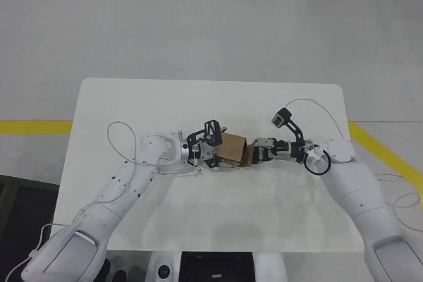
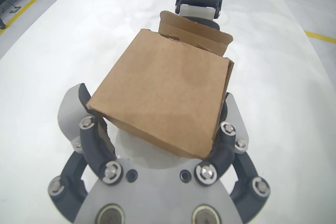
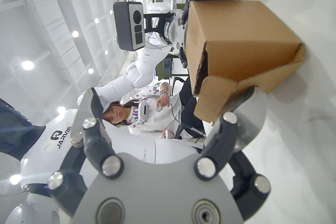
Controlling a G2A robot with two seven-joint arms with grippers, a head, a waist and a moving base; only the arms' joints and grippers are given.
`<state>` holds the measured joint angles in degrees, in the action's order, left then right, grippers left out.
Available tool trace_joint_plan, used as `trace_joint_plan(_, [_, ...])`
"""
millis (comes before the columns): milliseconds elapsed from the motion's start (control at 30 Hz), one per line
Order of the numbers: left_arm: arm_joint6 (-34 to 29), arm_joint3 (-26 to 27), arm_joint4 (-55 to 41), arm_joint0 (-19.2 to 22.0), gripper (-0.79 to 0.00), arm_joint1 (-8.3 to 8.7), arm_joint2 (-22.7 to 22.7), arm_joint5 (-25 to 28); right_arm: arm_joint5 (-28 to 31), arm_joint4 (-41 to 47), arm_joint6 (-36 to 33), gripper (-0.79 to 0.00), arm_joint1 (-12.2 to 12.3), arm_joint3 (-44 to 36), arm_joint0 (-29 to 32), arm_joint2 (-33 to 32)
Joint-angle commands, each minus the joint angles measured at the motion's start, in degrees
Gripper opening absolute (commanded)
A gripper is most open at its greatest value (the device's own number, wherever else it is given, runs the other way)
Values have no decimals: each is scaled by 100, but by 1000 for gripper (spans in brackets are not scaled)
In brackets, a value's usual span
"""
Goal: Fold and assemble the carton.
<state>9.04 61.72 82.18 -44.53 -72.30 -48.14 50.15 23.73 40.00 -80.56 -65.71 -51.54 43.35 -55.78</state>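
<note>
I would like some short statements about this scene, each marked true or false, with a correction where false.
1. The left gripper is closed on one end of the carton. True.
2. The carton is white. False: it is brown.
3. The right gripper is closed. False: its fingers stand wide apart at the carton's other end.
4. A flap at that end stands open. True.
5. The carton is at the table's edge. False: it is near the middle.
</note>
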Motion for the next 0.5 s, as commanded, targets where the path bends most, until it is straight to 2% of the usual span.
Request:
trace_joint_plan(0, [-12, 4, 14, -23, 0, 1, 7, -10, 28, -18, 28, 0, -8, -50, -3, 13])
trace_joint_plan(367, [-32, 16, 36, -43, 0, -5, 19, -21, 191, -339, 191, 0, -20, -10, -3, 75])
trace_joint_plan(467, [-43, 16, 40, -40, 0, -5, 15, -26, 199, -409, 199, -46, -21, 42, -21, 83])
